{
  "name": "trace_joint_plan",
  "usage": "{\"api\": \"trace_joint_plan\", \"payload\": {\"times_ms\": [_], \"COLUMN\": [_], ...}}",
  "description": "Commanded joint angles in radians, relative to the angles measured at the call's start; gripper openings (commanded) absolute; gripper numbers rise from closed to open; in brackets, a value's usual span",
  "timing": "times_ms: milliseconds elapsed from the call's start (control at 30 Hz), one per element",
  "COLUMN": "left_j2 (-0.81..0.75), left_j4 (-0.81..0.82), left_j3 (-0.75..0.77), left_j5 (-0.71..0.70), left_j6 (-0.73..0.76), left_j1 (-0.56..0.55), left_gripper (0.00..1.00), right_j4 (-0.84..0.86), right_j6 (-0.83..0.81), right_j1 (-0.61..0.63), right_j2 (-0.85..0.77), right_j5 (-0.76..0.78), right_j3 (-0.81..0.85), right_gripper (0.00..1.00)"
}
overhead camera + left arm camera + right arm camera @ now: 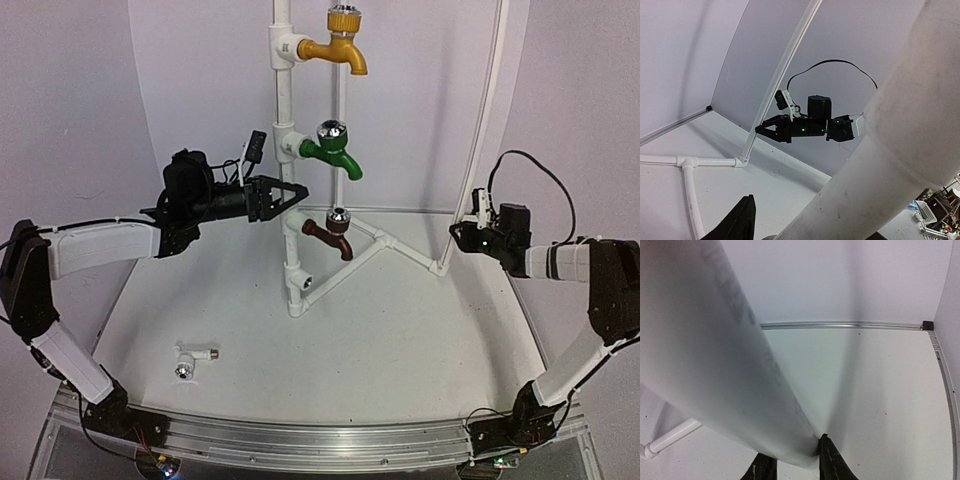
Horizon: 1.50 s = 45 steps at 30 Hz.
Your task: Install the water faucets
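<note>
The all-white faucet (190, 362) lies on its side on the table at the near left, apart from both grippers. Yellow (340, 48), green (332, 150) and brown (330, 232) faucets sit on the upright white pipe (283, 100). My left gripper (292, 193) straddles that pipe between the green and brown faucets. In the left wrist view the pipe (890, 150) fills the space between the jaws, with a gap beside the one visible finger (742, 220). My right gripper (462, 233) is shut on the thin slanted pipe (485, 120), which covers the upper left of the right wrist view (705, 355).
An open fitting (305, 283) faces outward low on the upright pipe. Floor pipes (400, 245) run from its foot to the slanted pipe's base. Flat white wall panels stand behind. A metal rail (300, 440) edges the table's near side.
</note>
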Motion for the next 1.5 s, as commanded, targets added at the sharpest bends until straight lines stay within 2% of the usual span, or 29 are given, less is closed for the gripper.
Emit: {"api": "trace_joint_plan", "payload": {"times_ms": [0, 267, 467, 533, 600, 700, 800, 833, 900, 967, 1067, 1133, 1233, 1333, 1467], "left_j2": [-0.149, -0.218, -0.236, -0.26, -0.294, -0.345, -0.392, -0.42, -0.475, -0.521, -0.546, -0.524, -0.458, -0.368, -0.3], "left_j4": [-0.02, -0.073, -0.086, -0.098, -0.137, -0.243, -0.374, -0.415, -0.508, -0.634, -0.887, -1.052, -1.144, -1.222, -1.289], "left_j3": [-0.077, -0.142, -0.182, -0.202, -0.212, -0.197, -0.161, -0.159, -0.173, -0.193, -0.235, -0.26, -0.313, -0.326, -0.395], "left_j5": [-0.084, -0.195, -0.235, -0.252, -0.295, -0.365, -0.44, -0.478, -0.587, -0.773, -1.024, -1.102, -1.046, -1.052, -1.053], "left_j6": [-0.097, -0.146, -0.159, -0.156, -0.134, -0.09, -0.058, -0.058, -0.078, -0.143, -0.27, -0.357, -0.43, -0.519, -0.792], "left_j1": [-0.079, -0.168, -0.229, -0.229, -0.23, -0.228, -0.228, -0.228, -0.228, -0.225, -0.207, -0.177, -0.117, -0.11, -0.141], "left_gripper": [0.45, 0.36, 0.36, 0.42, 0.62, 0.82, 0.97, 0.99, 1.0, 1.0, 1.0, 1.0, 0.99, 0.91, 0.89], "right_j4": [-0.044, 0.045, 0.047, 0.047, 0.033, -0.049, -0.128, -0.148, -0.182, -0.204, -0.243, -0.267, -0.297, -0.301, -0.307], "right_j6": [0.109, 0.203, 0.21, 0.23, 0.242, 0.243, 0.249, 0.248, 0.242, 0.238, 0.224, 0.217, 0.227, 0.245, 0.263], "right_j1": [0.201, 0.292, 0.344, 0.346, 0.346, 0.346, 0.344, 0.344, 0.344, 0.344, 0.344, 0.344, 0.344, 0.345, 0.346], "right_j2": [0.134, 0.347, 0.412, 0.411, 0.392, 0.354, 0.304, 0.284, 0.235, 0.182, 0.116, 0.082, 0.052, 0.026, -0.017], "right_j5": [-0.161, -0.184, -0.185, -0.175, -0.151, -0.121, -0.093, -0.086, -0.064, -0.032, 0.011, 0.027, 0.02, -0.018, -0.04], "right_j3": [0.039, 0.175, 0.219, 0.215, 0.217, 0.245, 0.254, 0.245, 0.212, 0.166, 0.096, 0.062, 0.018, -0.022, -0.064], "right_gripper": [0.0, 0.0, 0.0, 0.0, 0.08, 0.2, 0.39, 0.47, 0.6, 0.71, 0.8, 0.81, 0.82, 0.81, 0.82]}}
